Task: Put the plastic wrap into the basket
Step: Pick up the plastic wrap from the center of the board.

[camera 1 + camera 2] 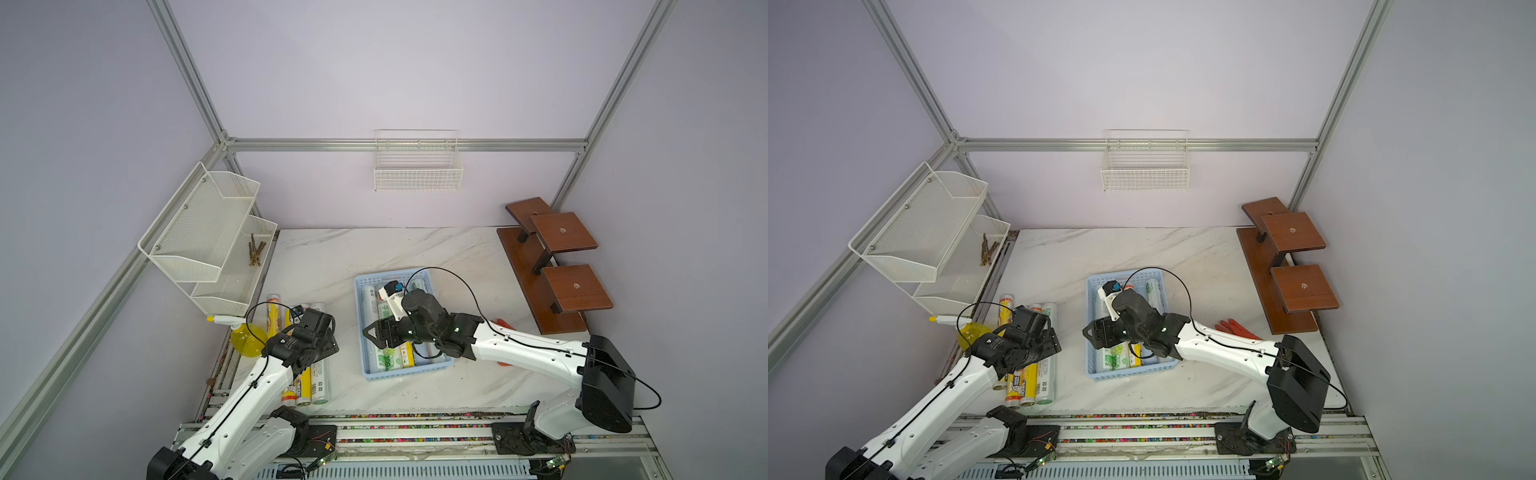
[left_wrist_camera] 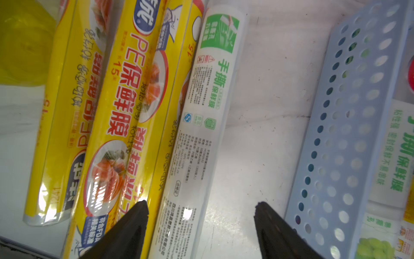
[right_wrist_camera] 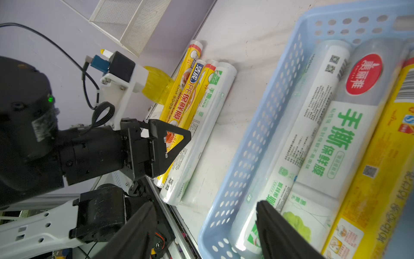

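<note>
We've got the left gripper (image 2: 199, 206) hanging wide open over the loose plastic wrap (image 2: 125, 112), and the white roll (image 2: 197, 134) nearest the basket (image 2: 349, 125) shows between its fingers, ungripped. The right gripper (image 3: 206, 204) gapes open over the basket's long wall on that same side, holding nothing. Several rolls (image 3: 349, 143) already lie inside the basket, while the loose bundle sits just outside that wall.
</note>
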